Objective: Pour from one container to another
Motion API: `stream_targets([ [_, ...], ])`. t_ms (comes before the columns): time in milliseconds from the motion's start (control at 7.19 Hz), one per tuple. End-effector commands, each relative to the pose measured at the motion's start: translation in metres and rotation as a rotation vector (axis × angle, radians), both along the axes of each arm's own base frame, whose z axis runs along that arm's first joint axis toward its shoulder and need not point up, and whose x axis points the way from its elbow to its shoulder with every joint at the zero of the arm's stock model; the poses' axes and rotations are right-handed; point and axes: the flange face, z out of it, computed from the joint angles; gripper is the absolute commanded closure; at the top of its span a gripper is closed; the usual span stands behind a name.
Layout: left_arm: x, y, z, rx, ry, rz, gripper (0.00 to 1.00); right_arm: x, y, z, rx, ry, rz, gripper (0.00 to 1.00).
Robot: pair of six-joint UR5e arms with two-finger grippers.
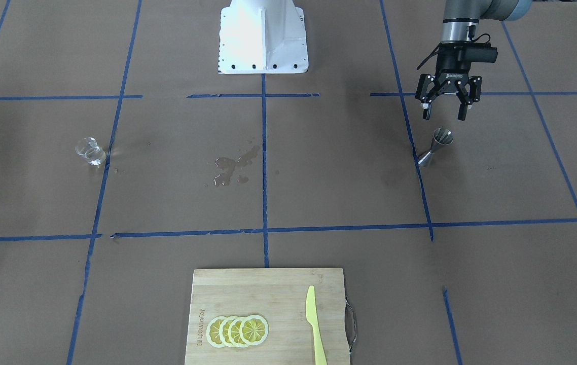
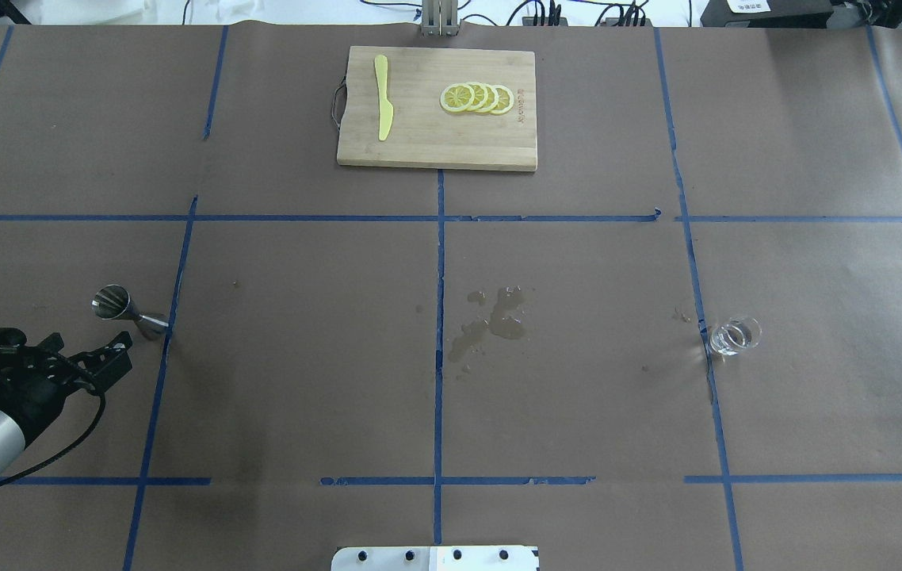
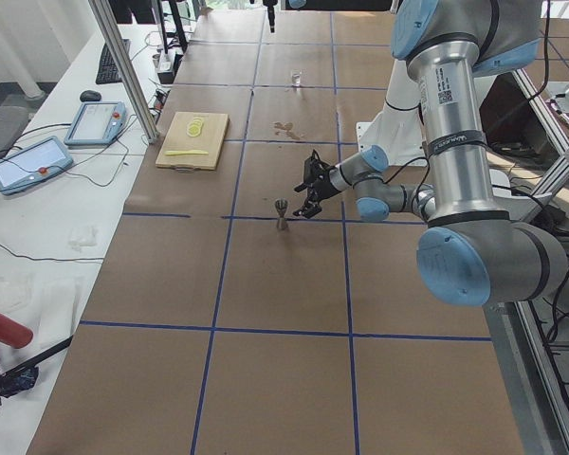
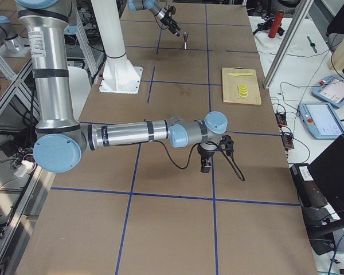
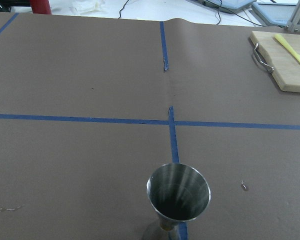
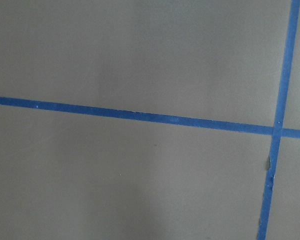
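The steel jigger stands upright on the brown paper on my left side, close to a blue tape line; it also fills the bottom centre of the left wrist view as the jigger. My left gripper hovers open and empty just above it, slightly toward my base. The clear glass cup stands alone far across the table; in the overhead view the cup is on my right side. My right gripper hangs low over the paper near the table's right end, and it is open and empty. The right wrist view shows only paper and tape.
A wet spill stains the paper near the table's centre. On the far side from my base lies a wooden cutting board carrying several lemon slices and a yellow knife. My white base sits mid-table.
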Motion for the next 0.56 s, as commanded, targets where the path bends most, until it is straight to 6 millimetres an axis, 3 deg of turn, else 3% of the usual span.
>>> stream_targets([
  [0,0.023,0.005,0.013,0.048,-0.016,-0.049,0.02,-0.001,-0.003,-0.003,0.006,0.000,0.000,0.00],
  [278,0.040,-0.001,0.030,0.086,-0.047,-0.102,0.02,0.000,-0.004,-0.004,0.008,0.000,0.001,0.00],
  [417,0.057,-0.004,0.024,0.093,-0.026,-0.112,0.01,0.000,-0.004,-0.003,0.007,0.002,0.002,0.00],
])
